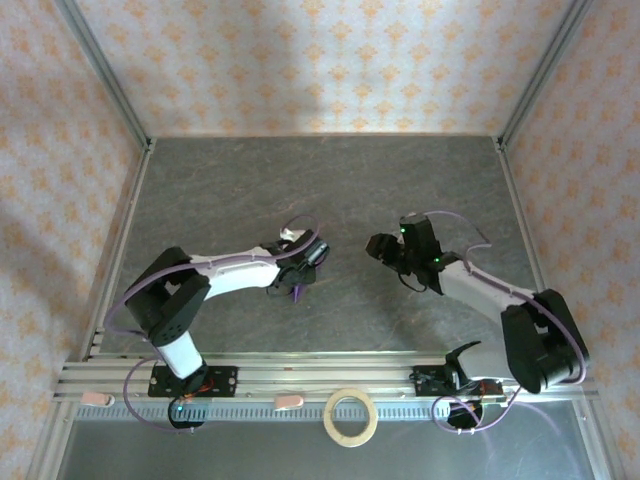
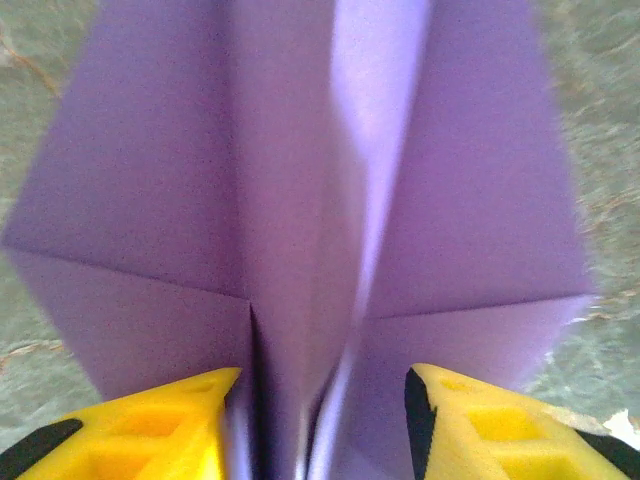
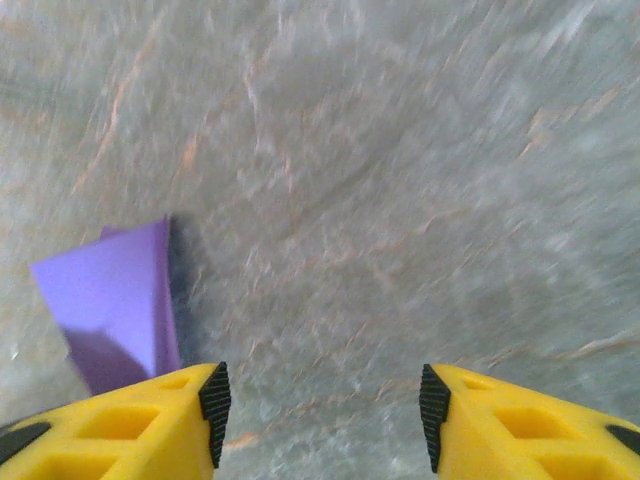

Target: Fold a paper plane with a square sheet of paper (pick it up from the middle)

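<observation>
The paper plane (image 2: 300,180) is purple, folded into a dart with a raised centre crease and two flat wings, and it lies on the grey table. My left gripper (image 2: 322,385) is open and straddles the centre crease, its yellow fingers (image 2: 160,420) standing apart from the fold. From above, a small purple tip of the paper plane (image 1: 297,293) pokes out under the left gripper (image 1: 300,272). My right gripper (image 3: 322,400) is open over bare table with nothing between its fingers. The paper plane (image 3: 115,290) lies to its left. The right gripper (image 1: 385,248) hovers right of the left one.
A tan tape ring (image 1: 351,416) lies on the near ledge between the two arm bases. Metal frame rails (image 1: 120,250) and patterned walls close in the grey table (image 1: 330,190) on three sides.
</observation>
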